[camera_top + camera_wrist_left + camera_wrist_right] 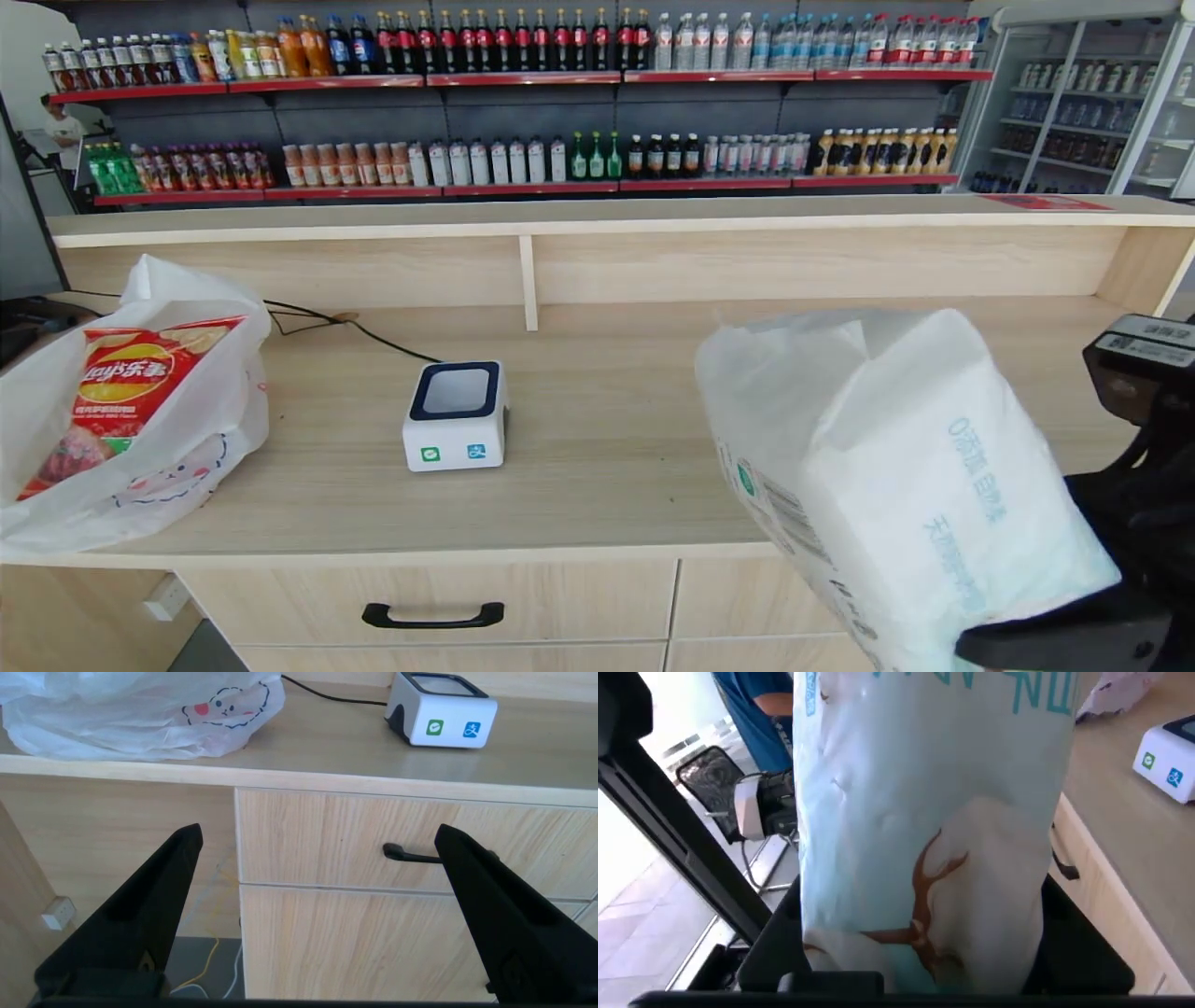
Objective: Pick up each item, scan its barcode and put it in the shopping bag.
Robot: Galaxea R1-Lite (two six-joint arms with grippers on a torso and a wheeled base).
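Chips point(121, 392) sit in the shopping bag point(191, 467). The right gripper point(924, 971) clamps a white pack point(896, 467), seemingly unscanned, the scanner point(456, 415) well beyond its jaws. The left gripper point(318, 905) gapes empty.

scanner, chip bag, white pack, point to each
scanner point(456, 391), head view, top glass window
chip bag point(126, 383), head view, red front panel
white pack point(910, 467), head view, middle of its broad side

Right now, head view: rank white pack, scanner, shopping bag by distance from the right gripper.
1. white pack, held in the right gripper, right side.
2. scanner, middle of the counter.
3. shopping bag, far left.
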